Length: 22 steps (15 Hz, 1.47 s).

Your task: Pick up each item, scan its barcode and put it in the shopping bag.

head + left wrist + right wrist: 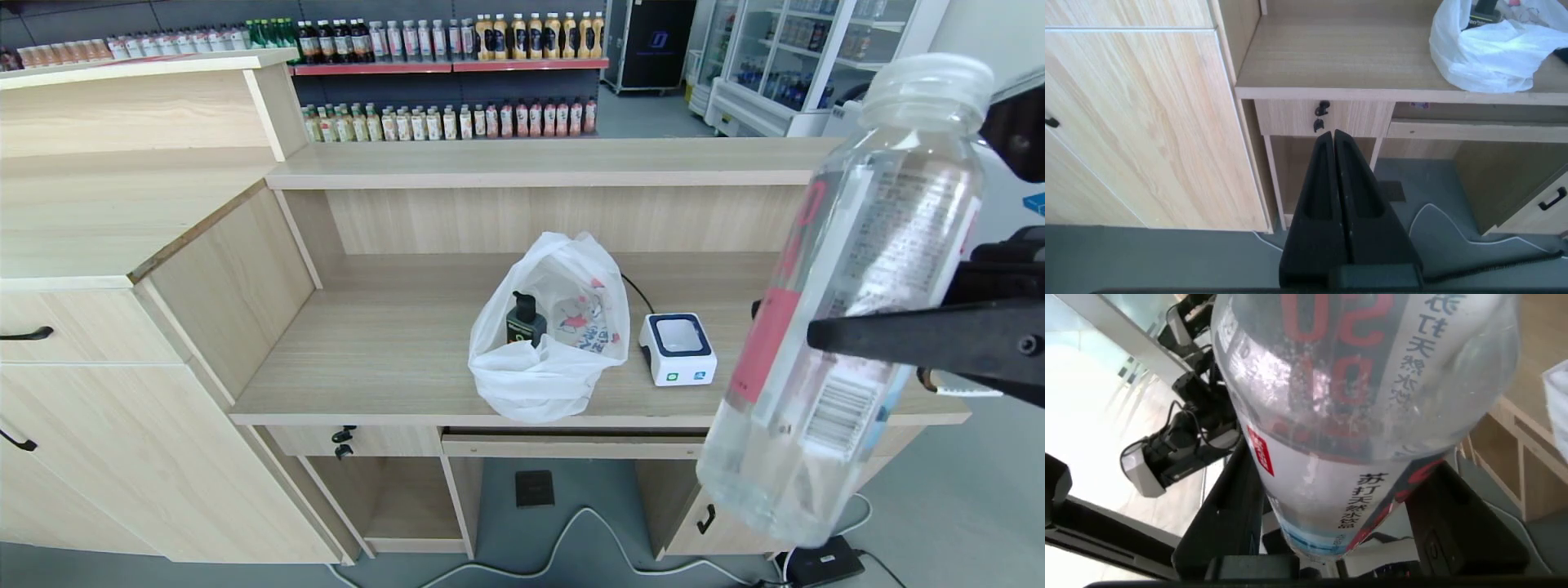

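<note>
Right claw [833, 333] grasping clear water bottle [857, 269] tilted cap-up in the air, left claw [1334, 143] clenched empty low before the bench [384, 343], shopping bag [547, 359] holding dark bottle [525, 320] just beside scanner [677, 347].

A shopping bag [547, 359] sat on the counter [392, 351] near its front edge, a pump bottle [525, 320] standing inside it. The scanner [676, 347] stood just beside the bag, on its right. Farther right and nearer the camera, the right gripper [824, 333] held a water bottle [849, 245] tilted in the air. Drink shelves [449, 65] ran behind the counter. The left gripper [1333, 140] hung below the counter's edge, before a drawer [1290, 118] left of the bag.
</note>
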Motion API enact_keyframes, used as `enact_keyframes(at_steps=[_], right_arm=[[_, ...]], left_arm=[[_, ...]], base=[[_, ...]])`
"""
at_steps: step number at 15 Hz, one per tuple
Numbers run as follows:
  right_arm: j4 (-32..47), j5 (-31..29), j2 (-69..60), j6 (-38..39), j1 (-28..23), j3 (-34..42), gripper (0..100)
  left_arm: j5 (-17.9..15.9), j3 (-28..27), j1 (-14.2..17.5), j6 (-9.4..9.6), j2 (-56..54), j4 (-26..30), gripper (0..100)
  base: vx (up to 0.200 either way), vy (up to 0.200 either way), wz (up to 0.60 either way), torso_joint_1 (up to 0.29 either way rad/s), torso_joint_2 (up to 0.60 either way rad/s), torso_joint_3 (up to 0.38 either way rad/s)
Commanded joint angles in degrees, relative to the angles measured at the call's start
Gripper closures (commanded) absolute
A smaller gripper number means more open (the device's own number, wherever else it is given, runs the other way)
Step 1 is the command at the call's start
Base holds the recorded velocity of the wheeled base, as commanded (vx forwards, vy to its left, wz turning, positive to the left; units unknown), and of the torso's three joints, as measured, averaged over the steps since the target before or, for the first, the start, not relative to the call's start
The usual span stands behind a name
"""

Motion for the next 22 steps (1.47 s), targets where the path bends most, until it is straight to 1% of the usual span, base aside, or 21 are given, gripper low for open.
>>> enact_keyframes(at_steps=[1,2,3,4,5,6,7,8,9,10,11,12,13,15,20,22], right_arm=[[-0.1,-2.9,-0.8,-4.1,-6.6,-0.2,100],[-0.1,-4.8,-0.6,-7.2,-10.0,0.2,100],[-0.1,-9.7,-0.4,-12.2,-12.7,0.8,100],[-0.1,-16.1,0.4,-18.4,-15.2,0.8,100],[-0.1,-20.8,0.8,-22.5,-17.4,0.9,100],[-0.6,-27.2,2.0,-29.1,-23.5,1.7,100],[-1.3,-27.6,3.2,-33.8,-27.2,1.9,100],[-3.0,-26.1,5.0,-39.1,-31.4,2.0,100],[-5.8,-24.8,7.5,-46.0,-35.8,2.0,100],[-7.0,-24.4,8.3,-48.3,-37.0,2.1,100],[-12.1,-20.1,11.2,-54.7,-42.3,3.1,100],[-14.5,-18.7,11.6,-56.3,-43.5,4.4,100],[-16.2,-18.9,12.0,-57.2,-44.6,4.9,100],[-16.8,-18.7,12.6,-60.6,-47.1,5.3,100],[-18.5,-18.4,13.5,-61.1,-50.6,5.1,100],[-21.1,-19.4,15.0,-62.6,-51.2,4.1,100]], left_arm=[[0.0,0.0,0.0,0.02,0.0,0.0,100],[0.0,0.0,0.0,0.02,0.0,0.0,100],[0.0,0.0,0.0,0.02,0.0,0.0,100],[0.0,0.0,0.0,0.02,0.0,0.0,100],[0.0,0.0,0.0,0.02,0.0,0.0,100],[0.0,0.0,0.0,0.02,0.0,0.0,100],[0.0,0.0,0.0,0.02,0.0,0.0,100],[0.0,0.0,0.0,0.02,0.0,0.0,100],[0.0,0.0,0.0,0.02,0.0,0.0,100],[0.0,0.0,0.0,0.02,0.0,0.0,100],[0.0,0.0,0.0,0.02,0.0,0.0,100],[0.0,0.0,0.0,0.02,0.0,0.0,100],[0.0,0.0,0.0,0.02,0.0,0.0,100],[0.0,0.0,0.0,0.02,0.0,0.0,100],[0.0,0.0,0.0,0.02,0.0,0.0,100],[0.0,0.0,0.0,0.02,0.0,0.0,100]], base=[[0.0,0.0,0.0,0.0,0.0,0.0],[0.0,0.0,0.0,0.0,0.0,0.0],[0.0,0.0,0.0,0.0,0.0,0.0],[0.0,0.0,0.0,0.0,0.0,0.0],[0.0,0.0,0.0,0.0,0.0,0.0],[0.0,0.0,0.0,0.0,0.0,0.0],[0.0,0.0,0.0,0.0,0.0,0.0],[0.0,0.0,0.0,0.0,0.0,0.0],[0.0,0.0,0.0,0.0,0.0,0.0],[0.0,0.0,0.0,0.0,0.0,0.0],[0.0,0.0,0.0,0.0,0.0,0.0],[0.0,0.0,0.0,0.0,0.0,0.0],[0.0,0.0,0.0,0.0,0.0,0.0],[0.0,0.0,0.0,0.0,0.0,0.0],[0.0,0.0,0.0,0.0,0.0,0.0],[0.0,0.0,0.6,0.002,0.0,0.002]])
